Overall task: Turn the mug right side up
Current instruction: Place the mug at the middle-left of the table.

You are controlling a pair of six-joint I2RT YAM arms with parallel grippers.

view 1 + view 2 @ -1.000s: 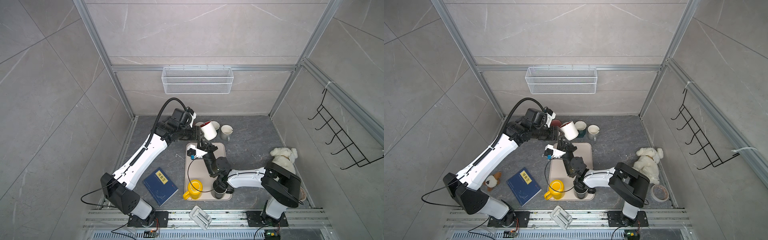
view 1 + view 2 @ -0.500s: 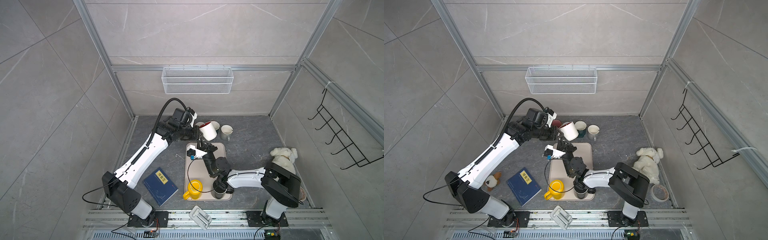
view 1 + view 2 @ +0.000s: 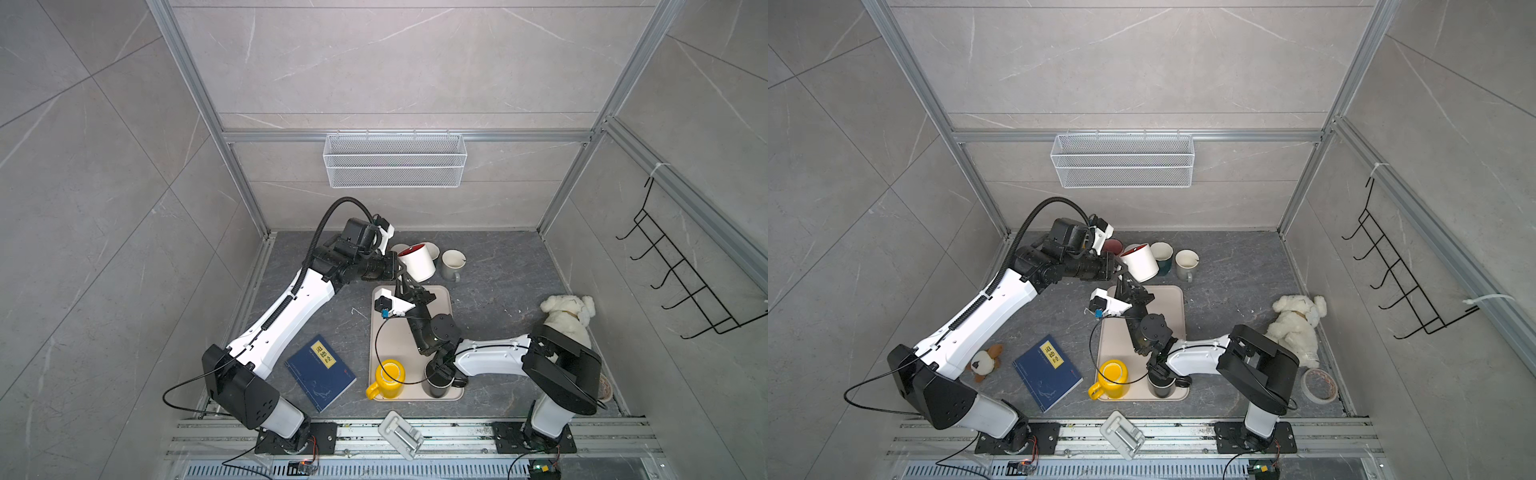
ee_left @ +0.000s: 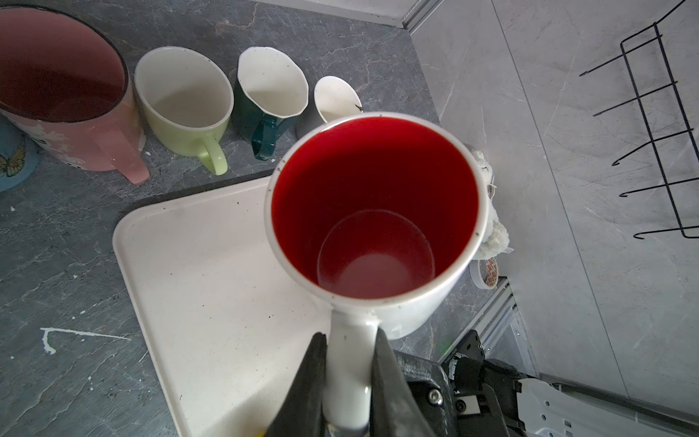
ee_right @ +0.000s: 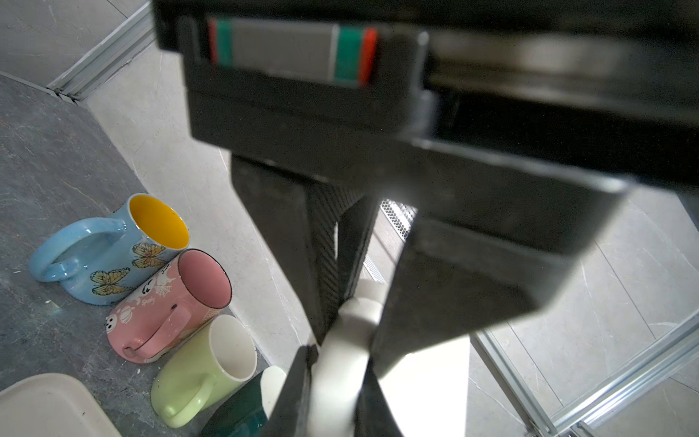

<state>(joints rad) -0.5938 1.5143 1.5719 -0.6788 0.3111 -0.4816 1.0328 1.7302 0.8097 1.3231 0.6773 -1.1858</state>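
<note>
White mug, empty red inside, mouth upward, tilted, above far edge of tray. Left gripper clenched on its handle; right gripper pinches same handle, plain only in right wrist view. Yellow mug on tray: top views only.

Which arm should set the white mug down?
Likely left. The left gripper is shut on the handle of the white mug, mouth facing up, next to the row of mugs. The right gripper, also shut on that handle, reaches across the tray and should release.
</note>
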